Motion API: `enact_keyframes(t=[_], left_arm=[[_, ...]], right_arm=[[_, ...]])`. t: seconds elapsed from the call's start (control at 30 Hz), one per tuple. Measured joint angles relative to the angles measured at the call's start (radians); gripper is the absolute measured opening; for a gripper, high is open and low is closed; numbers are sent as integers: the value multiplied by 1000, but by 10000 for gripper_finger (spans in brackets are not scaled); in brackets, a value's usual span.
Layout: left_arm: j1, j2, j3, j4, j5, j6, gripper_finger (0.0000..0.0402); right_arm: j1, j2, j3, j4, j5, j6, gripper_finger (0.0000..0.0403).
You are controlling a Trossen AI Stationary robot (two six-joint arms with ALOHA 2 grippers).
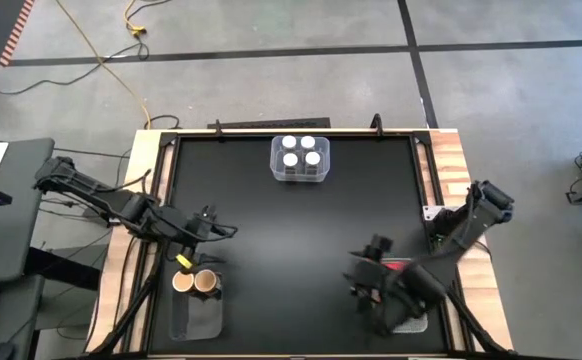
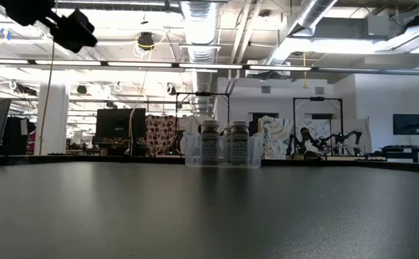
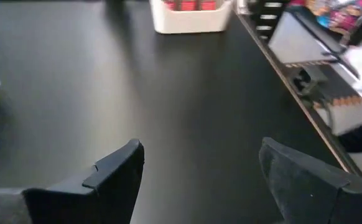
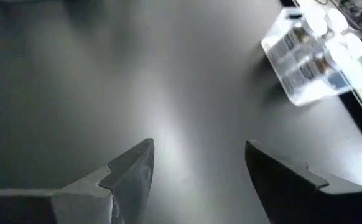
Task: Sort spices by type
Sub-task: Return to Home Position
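Black mat (image 1: pixel 291 240) under both arms, nothing loose on it.

Left gripper (image 3: pixel 199 155): fingers apart, nothing between them, hanging above bare mat. Right gripper (image 4: pixel 199 149): fingers likewise spread and empty, also over bare mat.

Spices, placed from the grippers:
- White-lidded jars (image 1: pixel 299 152), four of them, in a clear bin (image 1: pixel 275 172), well ahead of the right gripper and off to one side, at the far edge.
- Tan-lidded jars (image 1: pixel 195 283), two, touching each other, at the end of a second clear bin (image 1: pixel 196 318) just beside the left gripper, toward the near edge.
- Red boxes (image 3: pixel 190 5) in a white bin (image 3: pixel 190 22), straight ahead of the left gripper across the mat and just behind the right gripper, partly under that arm. Count not readable.

Step in hand, judged: sorting looks done, each type in its own bin, with the arms heading to rest. The next move needs no grasp. Each arm should lift and draw back toward its own side. The right must clear the white bin under it, and the left must stay off the tan lids.

Orientation: all six jars stand upright, long axis vertical, lids up. The low view confirms this for the white-lidded set. Which way the red boxes lie cannot be told.
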Motion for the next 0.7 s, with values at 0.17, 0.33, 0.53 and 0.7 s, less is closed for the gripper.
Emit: enact_keyframes(t=[0.17, 0.33, 0.53, 0.7], left_arm=[[4, -77, 0, -117, 31, 41, 306], [4, -142, 0, -172, 31, 69, 306], [14, -196, 0, -176, 25, 134, 306], [52, -209, 0, -217, 22, 142, 306]], right_arm=[[-128, 22, 0, 174, -1, -227, 286], [-249, 59, 0, 257, -55, -377, 286], [-381, 92, -50, 446, -174, -597, 286], [-500, 87, -255, 848, -355, -753, 286]])
